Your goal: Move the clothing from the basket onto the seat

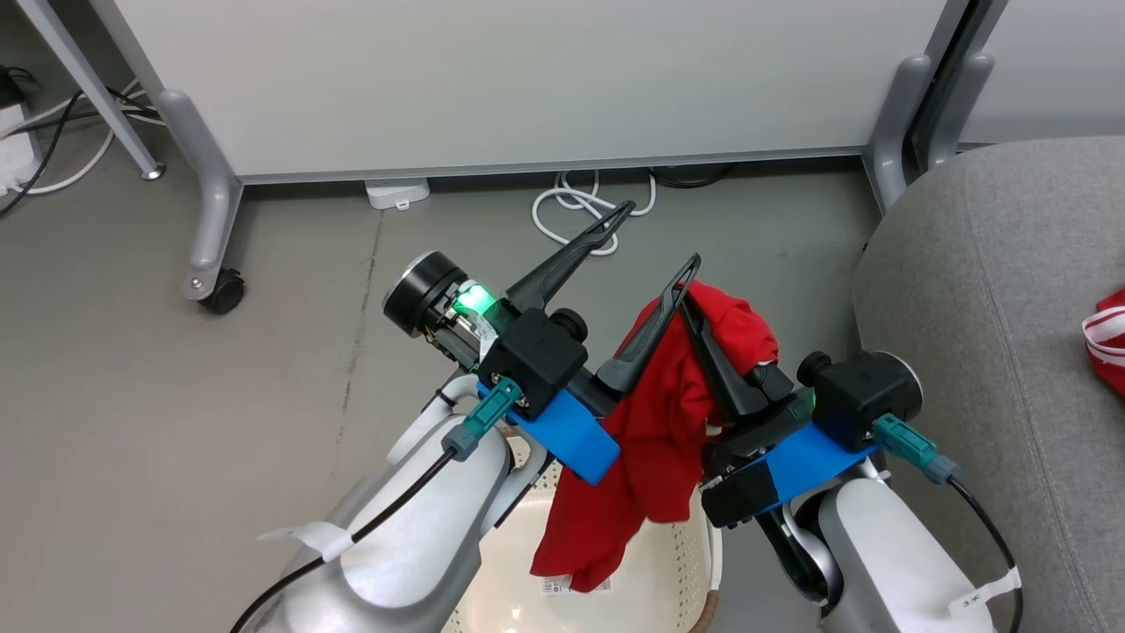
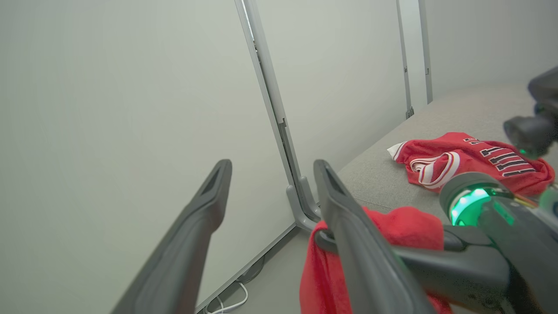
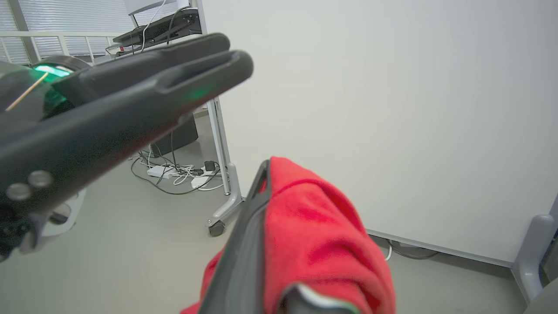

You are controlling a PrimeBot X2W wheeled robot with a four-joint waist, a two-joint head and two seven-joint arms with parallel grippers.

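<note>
A red piece of clothing (image 1: 655,440) hangs over my right gripper (image 1: 692,303), which is shut on it above the cream basket (image 1: 681,563). The cloth's lower end dangles into the basket. My left gripper (image 1: 661,233) is open beside it, its right finger clear of the cloth's top. The left wrist view has my open left gripper (image 2: 271,171), the held red cloth (image 2: 409,222) and a red jersey (image 2: 471,159) with black lettering lying on the grey seat (image 2: 383,179). Red cloth (image 3: 322,235) covers my right gripper (image 3: 263,170). A red-and-white piece (image 1: 1109,338) lies on the seat (image 1: 993,290).
A pale grey partition panel (image 1: 527,79) on wheeled feet (image 1: 220,290) stands behind. A white cable coil (image 1: 580,207) and a white plug box (image 1: 397,192) lie on the grey floor below it. More cables (image 1: 53,132) are at the far left.
</note>
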